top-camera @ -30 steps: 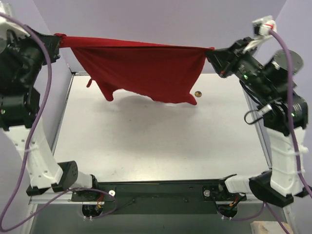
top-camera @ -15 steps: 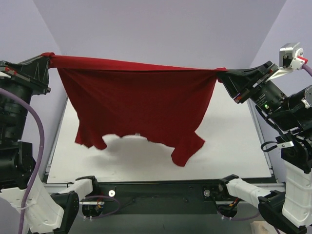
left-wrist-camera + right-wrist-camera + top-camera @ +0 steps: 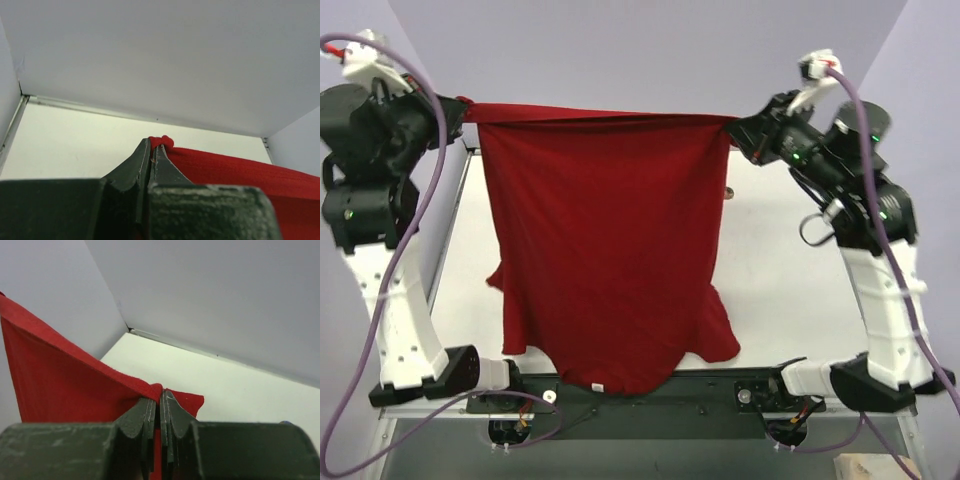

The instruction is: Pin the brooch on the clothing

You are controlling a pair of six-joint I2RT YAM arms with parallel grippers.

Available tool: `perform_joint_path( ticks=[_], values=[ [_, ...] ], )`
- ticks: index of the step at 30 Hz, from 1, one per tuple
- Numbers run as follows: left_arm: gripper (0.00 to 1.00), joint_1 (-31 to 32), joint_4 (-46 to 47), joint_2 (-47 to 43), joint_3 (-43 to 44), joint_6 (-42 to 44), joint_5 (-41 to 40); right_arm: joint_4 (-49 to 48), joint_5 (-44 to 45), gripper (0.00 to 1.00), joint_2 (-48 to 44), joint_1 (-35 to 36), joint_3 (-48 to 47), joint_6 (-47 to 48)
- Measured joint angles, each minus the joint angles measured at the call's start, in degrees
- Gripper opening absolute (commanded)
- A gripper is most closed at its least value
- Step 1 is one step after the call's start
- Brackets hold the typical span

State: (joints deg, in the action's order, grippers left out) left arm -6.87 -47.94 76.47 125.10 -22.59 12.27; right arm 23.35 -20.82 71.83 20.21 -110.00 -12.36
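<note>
1. While the white table (image 3: pixel 790 300) lies as it did half a second ago, the clothing (image 3: pixel 605 250) above it now hangs much longer and narrower. Its lower edge has dropped from above mid-table down to the near edge.
2. Held up by its two top corners, the clothing forms a red curtain in the top view. It covers the middle of the table and overlaps the black rail (image 3: pixel 720 385) between the arm bases.
3. Both arms now stand closer together than before, with the top edge of the fabric stretched taut between them.
4. The left gripper (image 3: pixel 460 103) is pressed together on the left corner, and its wrist view shows a small red bunch squeezed at the fingertips (image 3: pixel 151 150).
5. The right gripper (image 3: pixel 745 128) likewise pinches the right corner, the cloth fanning away from its closed tips (image 3: pixel 161 400).
6. A small white label (image 3: pixel 599 386) shows at the lowest point of the fabric.
7. The brooch (image 3: pixel 727 190) lies on the table just beside the clothing's right edge. It is only a tiny dark speck, too small to make out.
</note>
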Motion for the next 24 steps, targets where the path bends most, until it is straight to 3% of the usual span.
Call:
perform_joint_path(
  ticks=[6,10,16,24],
  values=[
    [0.00,0.00,-0.92,9.11,0.00,0.15,-0.81,2.01,1.14,0.00,12.22,-1.16,-4.76,-0.31],
    [0.00,0.00,-3.32,13.46,6.51,0.11,-1.09,3.61,2.95,0.00,14.75,-1.44,-9.27,-1.29],
    [0.00,0.02,-3.82,12.00,16.61,-0.52,-0.74,0.83,4.61,0.00,8.04,-1.42,-9.64,-2.49],
    [0.00,0.09,-1.46,0.04,12.85,-0.74,0.61,-4.96,3.91,0.00,-6.47,-1.42,-2.29,-3.65]
  ],
)
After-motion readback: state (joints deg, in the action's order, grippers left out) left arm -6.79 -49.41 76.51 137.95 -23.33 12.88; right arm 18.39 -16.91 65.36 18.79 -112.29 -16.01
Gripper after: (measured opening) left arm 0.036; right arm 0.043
